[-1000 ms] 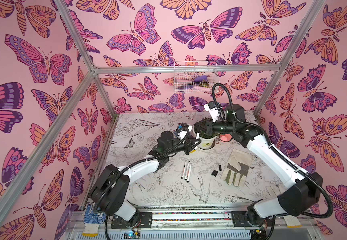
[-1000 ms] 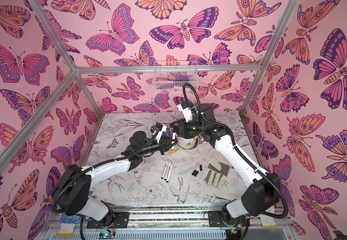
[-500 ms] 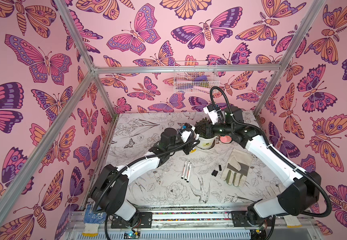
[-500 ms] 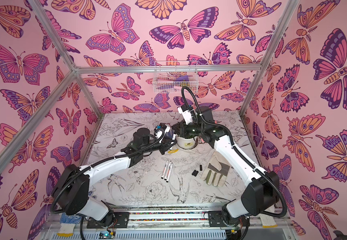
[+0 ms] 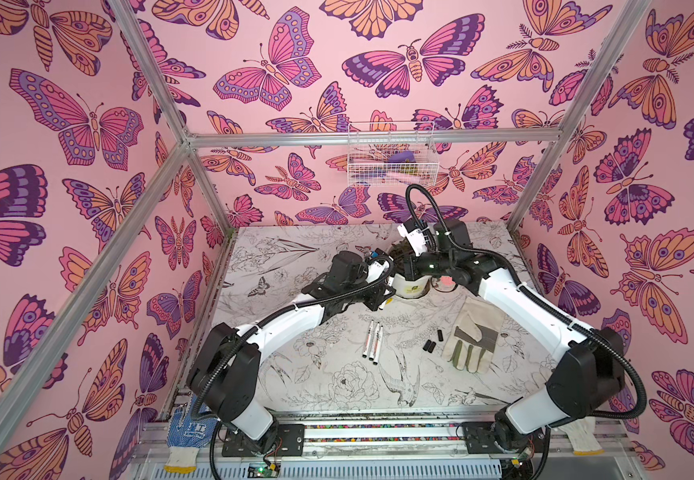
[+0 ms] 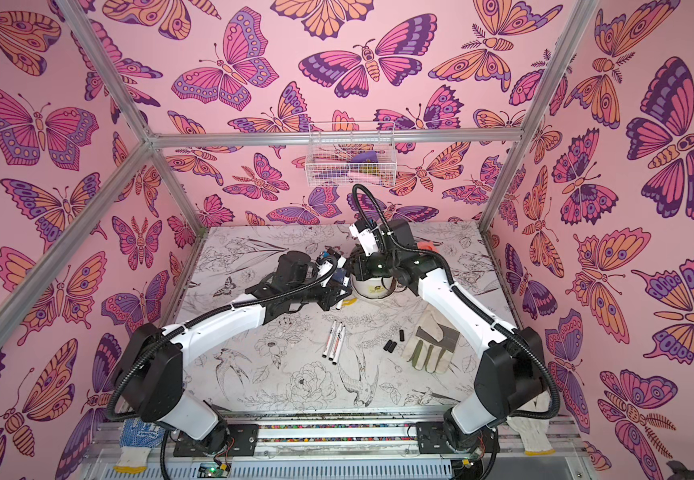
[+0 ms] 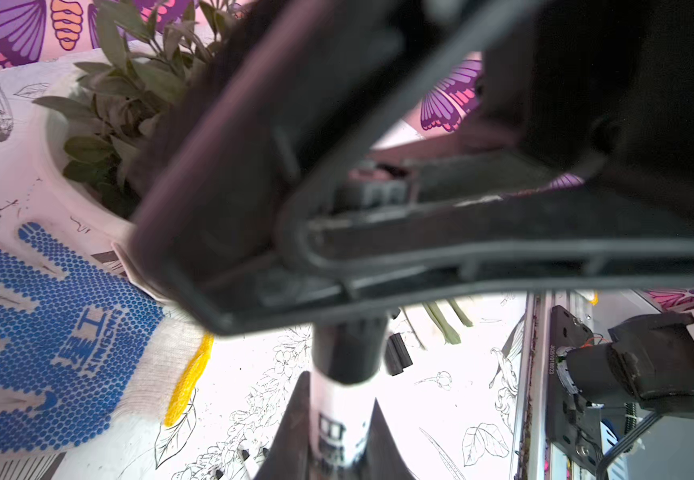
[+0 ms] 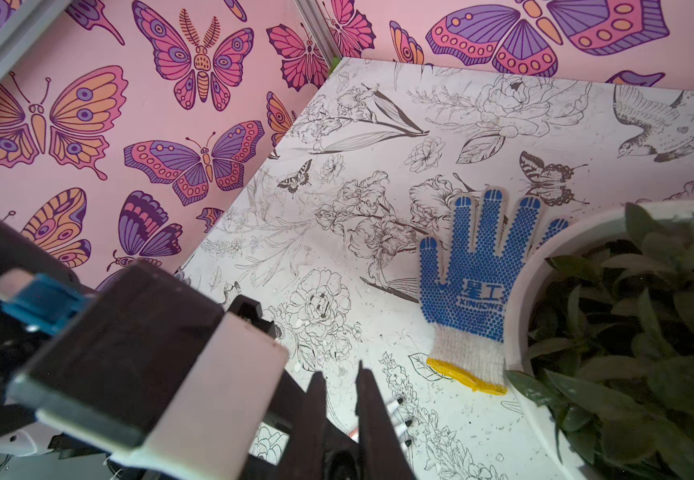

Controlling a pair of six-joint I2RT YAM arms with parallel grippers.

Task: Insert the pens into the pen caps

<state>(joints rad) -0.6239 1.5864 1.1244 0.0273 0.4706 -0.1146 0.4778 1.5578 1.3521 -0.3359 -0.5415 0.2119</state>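
A white pen (image 7: 339,432) with dark barrel print is held in the air near the back of the table (image 5: 328,374), just in front of a white pot (image 5: 409,291) of green leaves. The left claw (image 7: 339,399) is closed narrowly on its barrel. A stubby black cap (image 7: 347,353) sits at the pen's tip, in line with the barrel. The right claw (image 8: 341,395) meets it from the opposite side, its fingers drawn close together on what appears to be this cap. From the left wrist view the cap looks to overlap the pen's end, though how far it is pushed on cannot be told. In both top views the two claws meet over the pot's near edge, arms bent inward. Closer to the front, three loose pens (image 5: 372,340) lie side by side, uncapped. Near them, toward the right arm, three loose caps (image 5: 429,345) lie apart from the pens, just beside a tan glove (image 5: 472,340). A blue glove (image 8: 474,291) lies flat against the pot. The step in hand seems to be the joining of the first pen and cap. The next move likely calls for a straight push along the barrel until the cap seats, with both grips firm so neither part slips or tilts
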